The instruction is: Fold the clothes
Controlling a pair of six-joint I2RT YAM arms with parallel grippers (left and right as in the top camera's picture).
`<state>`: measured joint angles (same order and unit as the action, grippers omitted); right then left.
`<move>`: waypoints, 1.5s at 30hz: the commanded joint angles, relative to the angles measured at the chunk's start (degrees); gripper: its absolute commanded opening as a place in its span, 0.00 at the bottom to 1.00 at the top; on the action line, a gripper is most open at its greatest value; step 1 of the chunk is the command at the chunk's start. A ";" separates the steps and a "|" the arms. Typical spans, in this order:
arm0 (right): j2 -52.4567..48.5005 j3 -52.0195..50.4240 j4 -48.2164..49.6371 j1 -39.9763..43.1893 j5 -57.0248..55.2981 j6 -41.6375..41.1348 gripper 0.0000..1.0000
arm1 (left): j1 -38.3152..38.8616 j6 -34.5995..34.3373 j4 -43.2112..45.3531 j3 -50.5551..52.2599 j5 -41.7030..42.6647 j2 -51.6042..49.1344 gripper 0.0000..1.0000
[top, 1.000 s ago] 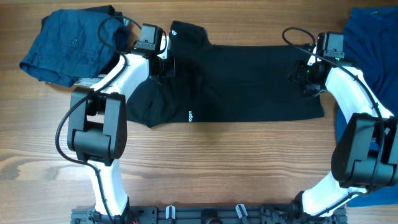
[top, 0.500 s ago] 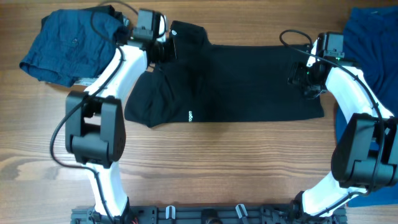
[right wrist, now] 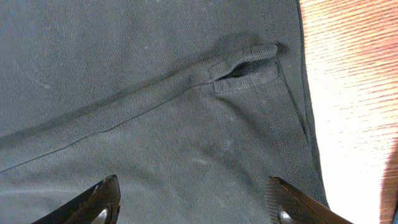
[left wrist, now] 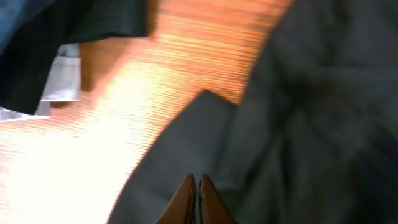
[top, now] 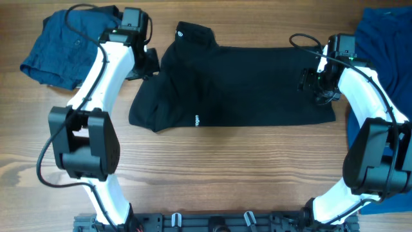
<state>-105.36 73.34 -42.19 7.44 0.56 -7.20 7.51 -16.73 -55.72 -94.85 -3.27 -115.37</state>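
**Black collared shirt (top: pixel 244 84) spread flat on the wooden worktop (top: pixel 212 167), one claw at each end.**

The left claw (top: pixel 149 63) is clenched at the shirt's upper-left edge, beside the collar (top: pixel 193 33). Its tips are pressed together with no cloth visible between them. The right claw (top: pixel 314 82) is released, its jaws wide apart over the shirt's right end near the hem slit (right wrist: pixel 245 62), holding nothing. A crumpled dark blue garment (top: pixel 64 45) lies off the shirt's upper-left corner, behind the left arm, with a pale tag (left wrist: pixel 62 78) at its edge. A royal blue garment (top: pixel 386 45) lies just beyond the shirt's right end, partly under the right arm. That arm's black cable (top: pixel 302 40) loops over the shirt's upper-right corner.
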 commanded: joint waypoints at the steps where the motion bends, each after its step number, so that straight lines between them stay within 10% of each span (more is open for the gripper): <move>1: 1.77 1.20 -0.02 0.15 -0.79 1.11 0.76 | -1.49 -2.03 -0.04 0.90 -1.29 -3.63 0.04; 15: 1.77 1.20 0.13 0.15 -0.79 1.25 0.77 | -1.42 -3.87 -0.33 0.90 0.79 -12.44 0.04; 27: 1.77 1.20 0.11 0.15 -0.79 1.27 0.78 | -1.40 -18.29 -10.78 0.87 -13.05 -12.07 0.04; 45: 1.75 1.18 -0.31 0.15 -0.79 1.27 0.79 | 2.12 -2.93 -0.52 0.90 1.75 -10.49 0.04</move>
<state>-105.36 73.34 -42.44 7.44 0.56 -6.33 9.02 -23.31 -56.31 -94.08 -4.69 -122.74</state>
